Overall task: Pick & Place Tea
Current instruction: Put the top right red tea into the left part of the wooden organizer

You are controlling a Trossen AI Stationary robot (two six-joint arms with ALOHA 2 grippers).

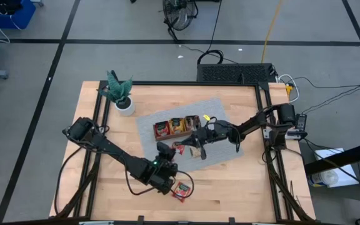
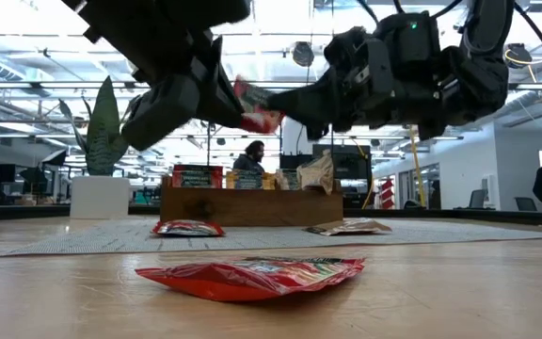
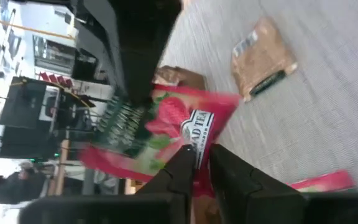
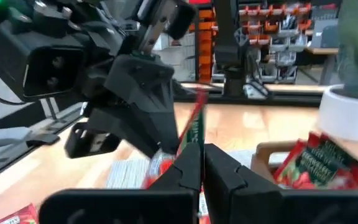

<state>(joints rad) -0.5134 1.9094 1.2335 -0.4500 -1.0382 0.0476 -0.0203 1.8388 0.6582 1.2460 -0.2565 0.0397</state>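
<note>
high view: both arms meet over the middle of the grey mat, just in front of the wooden tray.
held sachet: a red tea sachet with green-white print hangs in the air above the mat, gripped from both sides.
left gripper: fingers clamped on one edge of the held sachet; arm reaches in from the table's left side.
right gripper: fingers pinched together on the same sachet, seen edge-on; arm reaches in from the table's right edge.
tea in tray: red sachets stand upright in the tray's compartments, with orange-yellow ones beside them.
tea on mat: a pale brown sachet lies flat on the mat near the tray; another red one lies flat in front of the tray.
tea off mat: one red sachet lies flat on the bare wood near the table's front edge, well apart from the tray.
table: light wooden top.
potted plant: white pot near the back left corner, off the mat.
room: a person shows behind the tray in the low view.
</note>
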